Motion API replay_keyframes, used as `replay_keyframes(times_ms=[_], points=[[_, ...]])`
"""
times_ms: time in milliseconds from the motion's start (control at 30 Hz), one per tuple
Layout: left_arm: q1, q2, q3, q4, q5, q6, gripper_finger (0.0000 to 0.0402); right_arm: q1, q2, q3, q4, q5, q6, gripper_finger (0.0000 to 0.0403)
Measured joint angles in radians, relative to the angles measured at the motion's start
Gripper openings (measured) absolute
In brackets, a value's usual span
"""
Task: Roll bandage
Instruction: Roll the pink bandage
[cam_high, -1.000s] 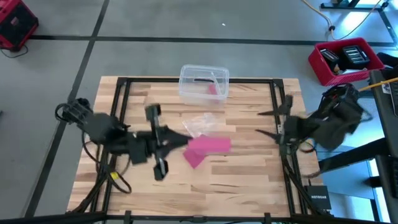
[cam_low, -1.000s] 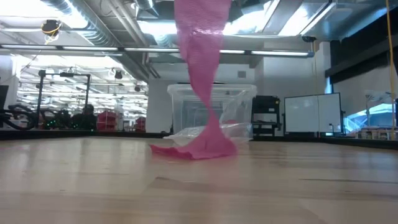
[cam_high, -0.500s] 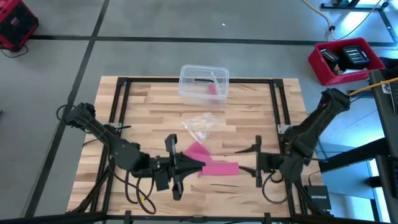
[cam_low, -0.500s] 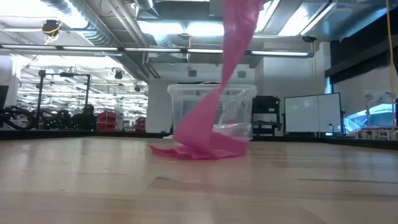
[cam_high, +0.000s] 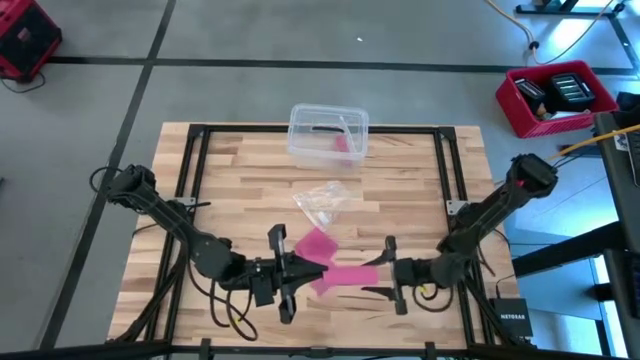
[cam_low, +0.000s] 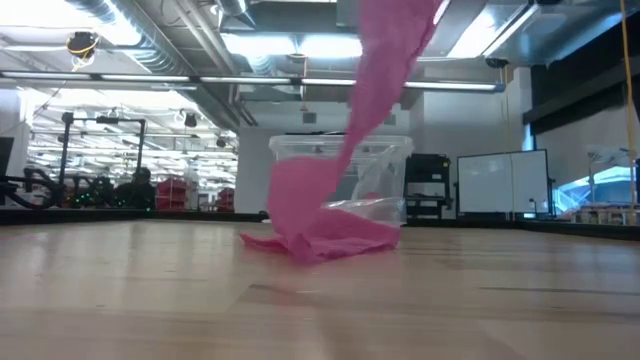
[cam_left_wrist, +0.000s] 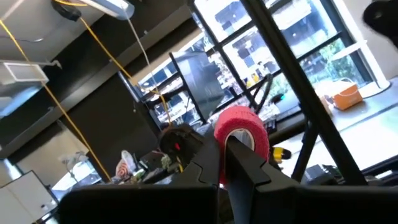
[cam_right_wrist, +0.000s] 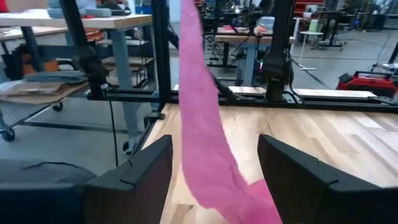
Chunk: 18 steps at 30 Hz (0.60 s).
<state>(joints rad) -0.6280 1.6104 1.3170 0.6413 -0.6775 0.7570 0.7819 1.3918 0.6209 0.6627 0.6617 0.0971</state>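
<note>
The pink bandage (cam_high: 320, 244) lies partly in a loose heap (cam_low: 322, 236) on the table's middle. From the heap a strip rises slanting up out of the low view (cam_low: 385, 70). Its upper end is wound into a small roll (cam_left_wrist: 241, 129), on which my left gripper (cam_high: 306, 271) is shut, near the table's front. My right gripper (cam_high: 368, 278) faces it from the right, open and level. In the right wrist view one finger (cam_right_wrist: 140, 171) stands on either side of the hanging strip (cam_right_wrist: 202, 118), with a gap to each. My left gripper pinches the bandage's rolled end (cam_left_wrist: 249, 140) between its two fingers, the roll's open centre facing the wrist camera. The fingers come at it about level, from the table's left. The roll is lifted clear, and the strip hangs from it down to the heap on the table.
A clear plastic wrapper (cam_high: 322, 200) lies just beyond the heap. A clear plastic box (cam_high: 328, 133) stands at the table's far edge, with something pink inside. A black frame (cam_high: 440, 170) runs along the table's sides. A red bin (cam_high: 555, 95) sits on the floor at the right.
Both grippers have come down and toward the near edge. My left gripper, still shut on the roll, has gone a little right. My right gripper has swung in from the right edge and tipped level, its fingers now either side of the strip. The strip leans over and more of it has settled on the heap.
</note>
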Motion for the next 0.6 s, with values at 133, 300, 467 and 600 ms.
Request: replay_keyframes(times_ms=[133,300,467,600], points=[[0.002,-0.001,0.0,0.008,-0.007,-0.011,0.0,-0.025,0.025,0.004,0.044,0.008,-0.044,0.0236],[0.002,0.0,0.0,0.005,-0.007,-0.014,0.0,-0.078,0.026,0.038,0.045,-0.048,-0.104,0.0236],[0.003,0.0,0.0,-0.004,-0.007,-0.025,0.0,-0.117,0.026,0.046,0.041,-0.121,-0.118,0.0236],[0.003,0.0,0.0,-0.001,-0.007,-0.029,0.0,-0.131,0.026,0.046,0.046,-0.208,-0.073,0.0236]])
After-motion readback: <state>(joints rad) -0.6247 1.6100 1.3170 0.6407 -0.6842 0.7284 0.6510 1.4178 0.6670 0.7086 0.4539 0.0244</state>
